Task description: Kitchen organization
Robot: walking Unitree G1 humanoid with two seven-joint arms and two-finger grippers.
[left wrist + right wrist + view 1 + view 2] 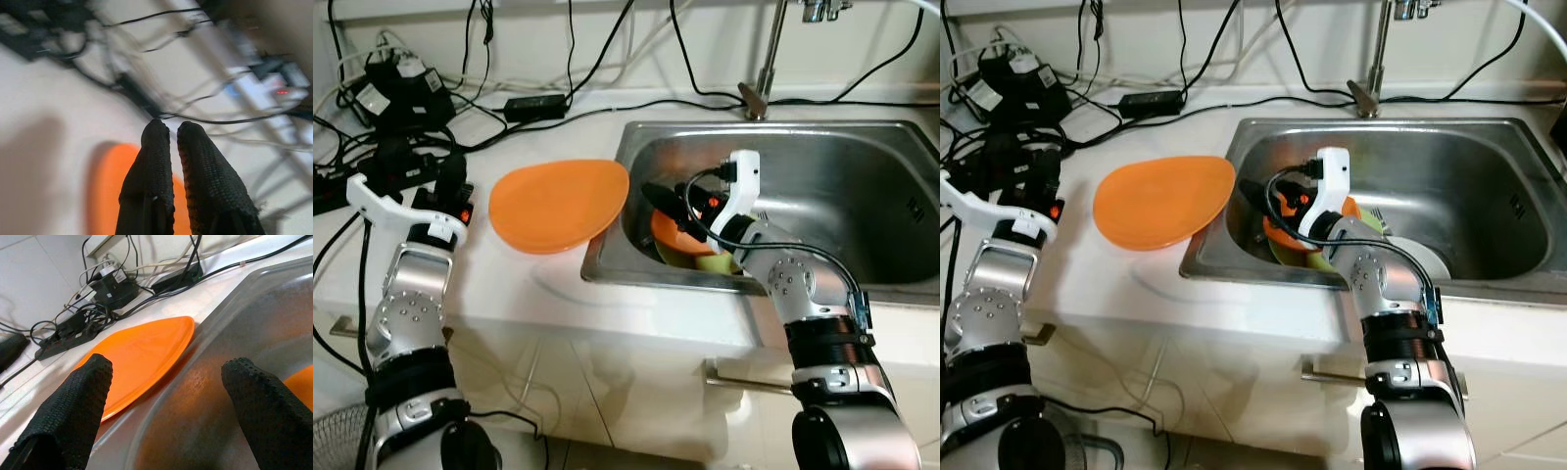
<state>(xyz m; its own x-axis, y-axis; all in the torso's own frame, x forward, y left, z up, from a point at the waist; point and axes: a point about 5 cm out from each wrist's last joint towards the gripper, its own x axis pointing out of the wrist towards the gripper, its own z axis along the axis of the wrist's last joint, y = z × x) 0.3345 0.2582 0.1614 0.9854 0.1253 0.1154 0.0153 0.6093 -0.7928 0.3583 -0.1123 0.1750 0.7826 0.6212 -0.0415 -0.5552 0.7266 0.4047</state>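
My right gripper (pixel 166 382), fingers spread wide and empty, hung inside the sink (pixel 862 157); a careless swing could knock the overhanging orange plate (pixel 558 201) off the bench (pixel 636 313).

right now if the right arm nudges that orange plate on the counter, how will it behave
The orange plate looks rigid and thin, so probably light and quick to slide. Its edge overhangs the sink rim, so a push could tip it in.

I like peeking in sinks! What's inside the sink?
Inside the sink sit an orange dish and something yellow-green, with the open right gripper above them. The arm covers whatever lies beneath it.
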